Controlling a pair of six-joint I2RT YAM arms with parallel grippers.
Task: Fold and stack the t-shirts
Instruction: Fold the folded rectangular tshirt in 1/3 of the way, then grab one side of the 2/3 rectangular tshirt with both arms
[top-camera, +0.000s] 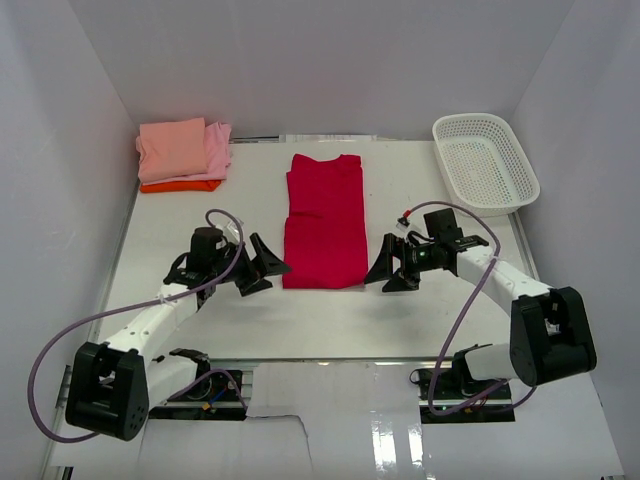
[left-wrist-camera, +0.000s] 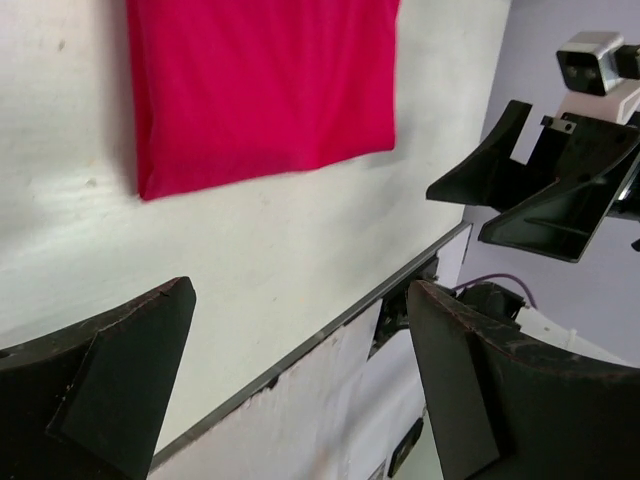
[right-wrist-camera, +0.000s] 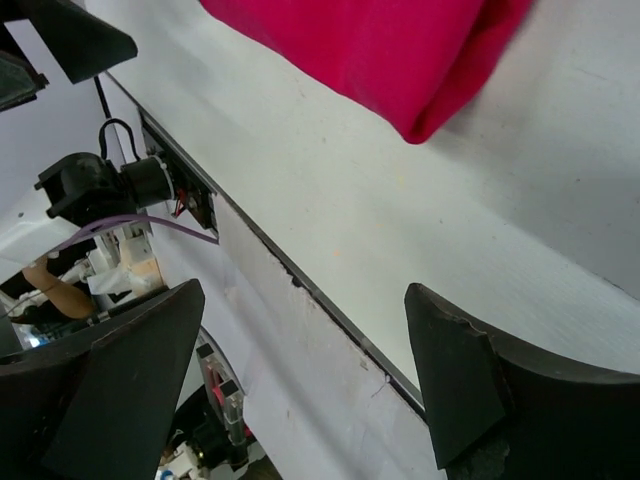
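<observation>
Black fingers (left-wrist-camera: 110, 390) of the left gripper (left-wrist-camera: 300, 300) closest in its wrist view, spread wide, nothing but bare table (left-wrist-camera: 250, 260) between them. Same on the other side: right gripper (right-wrist-camera: 300, 295) gaping, pinching nothing, with the near table edge running below it.

Poised just off the near end of the crimson-red t-shirt (top-camera: 325, 225), left one by the near-left corner, right one by the near-right, neither touching the cloth. Folded into a narrow rectangle, lying flat mid-table, long side running away from the arm bases, neckline end farthest off. Both near corners of the cloth showing at the top of the left wrist view, one at the top of the right.

Well apart, in the far-left corner: a folded stack. Salmon-pink t-shirt (top-camera: 172, 148) on top, light pink t-shirt (top-camera: 218, 150) peeking out beneath on its right side, orange t-shirt (top-camera: 180, 186) at the bottom with only its near edge showing.

In the far-right corner: white lattice basket (top-camera: 485, 160), set at a slant, well apart from all the shirts. Pale walls (top-camera: 60, 150) round three sides.
</observation>
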